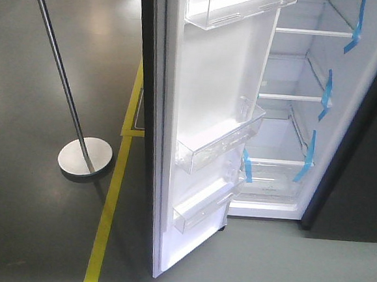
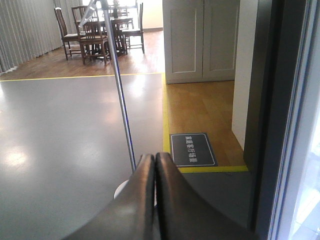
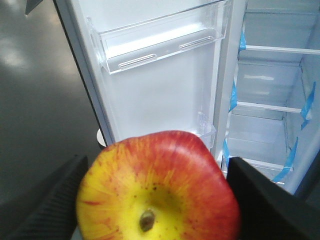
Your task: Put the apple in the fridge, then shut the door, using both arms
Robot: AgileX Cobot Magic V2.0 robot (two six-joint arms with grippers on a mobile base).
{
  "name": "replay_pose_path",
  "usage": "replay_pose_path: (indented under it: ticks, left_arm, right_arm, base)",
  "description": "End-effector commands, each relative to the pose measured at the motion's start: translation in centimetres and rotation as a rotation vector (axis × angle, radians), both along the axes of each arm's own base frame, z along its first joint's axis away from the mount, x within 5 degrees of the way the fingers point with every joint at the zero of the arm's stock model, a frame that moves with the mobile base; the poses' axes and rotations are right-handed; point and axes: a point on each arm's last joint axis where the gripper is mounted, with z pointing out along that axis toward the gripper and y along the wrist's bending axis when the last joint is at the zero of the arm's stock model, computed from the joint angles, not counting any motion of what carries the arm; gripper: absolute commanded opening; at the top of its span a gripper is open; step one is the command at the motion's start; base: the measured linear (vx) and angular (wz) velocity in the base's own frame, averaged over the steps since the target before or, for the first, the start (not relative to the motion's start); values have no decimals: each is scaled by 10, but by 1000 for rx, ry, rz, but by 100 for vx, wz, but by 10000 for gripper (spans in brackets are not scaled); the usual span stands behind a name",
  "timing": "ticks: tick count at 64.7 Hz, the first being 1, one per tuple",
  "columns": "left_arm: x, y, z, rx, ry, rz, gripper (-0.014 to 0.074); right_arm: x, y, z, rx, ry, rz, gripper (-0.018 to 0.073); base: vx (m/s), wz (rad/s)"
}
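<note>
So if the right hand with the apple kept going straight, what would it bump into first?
Probably the white inside of the door, below its clear bin, not the fridge shelves; depth is unclear.

Dark floor sign [image 2: 193, 149] — one row of white Chinese characters, not clearly legible

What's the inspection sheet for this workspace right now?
Surface: grey floor with a yellow tape line; no table in view.
Job's things: fridge open, white shelves marked with blue tape; door swung wide, clear bins inside; apple not yet in the fridge.
Clutter: pole stand with round base; floor sign.
Tools: right tool shut on the apple, facing the door's inside; left tool shut, holding nothing.
Cables: nothing seen.
Surroundings: dining table and chairs, cabinet doors, wood floor.
</note>
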Motion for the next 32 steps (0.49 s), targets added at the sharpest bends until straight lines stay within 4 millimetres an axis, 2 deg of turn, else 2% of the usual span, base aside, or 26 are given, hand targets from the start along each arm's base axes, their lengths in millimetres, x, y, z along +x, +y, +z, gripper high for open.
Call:
replay_pose_path:
  ticks: [1,32]
  left_arm:
    - [0,0,13,-3,-83,-7,-6]
    - [0,0,13,-3,-83,-7,-6]
  right_arm:
    - [-5,1,15,23,-106,-14,185]
    - [-5,1,15,23,-106,-14,185]
  base:
    - [11,-2]
    - [10,-1]
